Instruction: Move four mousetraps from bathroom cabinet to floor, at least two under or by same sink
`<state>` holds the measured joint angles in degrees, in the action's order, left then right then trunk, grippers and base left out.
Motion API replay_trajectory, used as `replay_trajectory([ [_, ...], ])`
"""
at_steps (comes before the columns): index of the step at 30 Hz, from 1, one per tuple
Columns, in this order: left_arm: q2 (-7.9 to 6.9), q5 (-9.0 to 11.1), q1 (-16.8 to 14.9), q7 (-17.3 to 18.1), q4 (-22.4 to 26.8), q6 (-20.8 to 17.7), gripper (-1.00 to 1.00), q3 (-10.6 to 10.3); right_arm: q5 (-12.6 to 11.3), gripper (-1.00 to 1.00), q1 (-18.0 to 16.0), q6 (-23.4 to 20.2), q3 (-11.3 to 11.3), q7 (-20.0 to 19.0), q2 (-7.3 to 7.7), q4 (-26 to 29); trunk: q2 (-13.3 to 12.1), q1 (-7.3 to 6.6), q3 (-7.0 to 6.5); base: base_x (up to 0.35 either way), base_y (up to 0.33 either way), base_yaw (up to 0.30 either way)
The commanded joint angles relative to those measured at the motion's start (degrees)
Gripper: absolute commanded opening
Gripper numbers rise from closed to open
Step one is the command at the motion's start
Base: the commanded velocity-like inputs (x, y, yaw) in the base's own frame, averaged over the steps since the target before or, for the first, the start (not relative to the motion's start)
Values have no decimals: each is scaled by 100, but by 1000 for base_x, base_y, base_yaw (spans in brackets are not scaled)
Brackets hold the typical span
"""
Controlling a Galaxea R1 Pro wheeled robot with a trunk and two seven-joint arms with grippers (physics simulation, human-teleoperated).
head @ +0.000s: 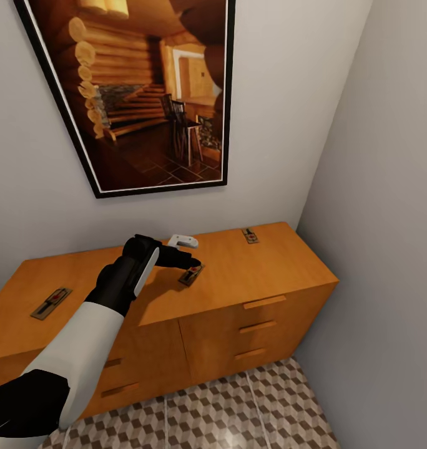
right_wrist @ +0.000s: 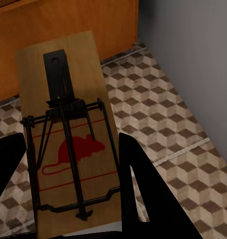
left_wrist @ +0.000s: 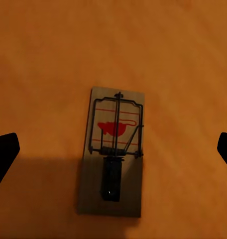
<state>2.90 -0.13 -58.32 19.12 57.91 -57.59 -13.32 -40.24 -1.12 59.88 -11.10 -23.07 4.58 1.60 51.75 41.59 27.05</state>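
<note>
The left gripper (head: 191, 264), black and at the end of a white-and-black arm, is hovering over the flat top of the low orange-brown wooden cabinet (head: 282, 262), directly above a small tan wooden mousetrap (head: 191, 275) with dark wire parts and a red mouse print. In the left wrist view that middle mousetrap (left_wrist: 113, 152) is lying flat on the orange wood between the two black fingertips (left_wrist: 4, 154), which are standing wide apart and touching nothing. A second mousetrap (head: 51, 303) is lying near the cabinet's left end, and a third mousetrap (head: 250, 236) is sitting near the back right, close to the grey wall. A small white piece (head: 183, 240) is part of the left gripper. In the right wrist view the right gripper (right_wrist: 68, 164) is closing its black fingers (right_wrist: 143, 189) against the long edges of a fourth mousetrap (right_wrist: 68, 134), holding it above the cube-patterned brown, beige and white tiled bathroom floor (right_wrist: 168, 119), beside the cabinet's front. A framed picture of a log cabin interior (head: 145, 93) is hanging on the wall above.
</note>
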Motion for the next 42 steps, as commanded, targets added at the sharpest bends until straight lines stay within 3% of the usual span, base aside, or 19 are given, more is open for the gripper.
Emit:
replay_trajectory([
  [1,0,-4,-4,8,3,-25,100,-1,-63,-100,-3,12,-41,-31,1,-2,4,1,6,1,-2,0],
  [17,-13,-12,-4,4,-3,-20,100,-5,-63,-100,-3,12,-41,-31,2,-2,4,1,6,0,0,0],
  [26,0,-22,-4,-18,-148,-15,100,-445,-63,-100,-3,12,-41,-31,4,-2,4,1,6,0,0,0],
  [42,-12,-25,-4,-22,-178,-15,100,-496,-63,-100,-3,12,-41,-31,1,-2,4,1,6,0,0,0],
])
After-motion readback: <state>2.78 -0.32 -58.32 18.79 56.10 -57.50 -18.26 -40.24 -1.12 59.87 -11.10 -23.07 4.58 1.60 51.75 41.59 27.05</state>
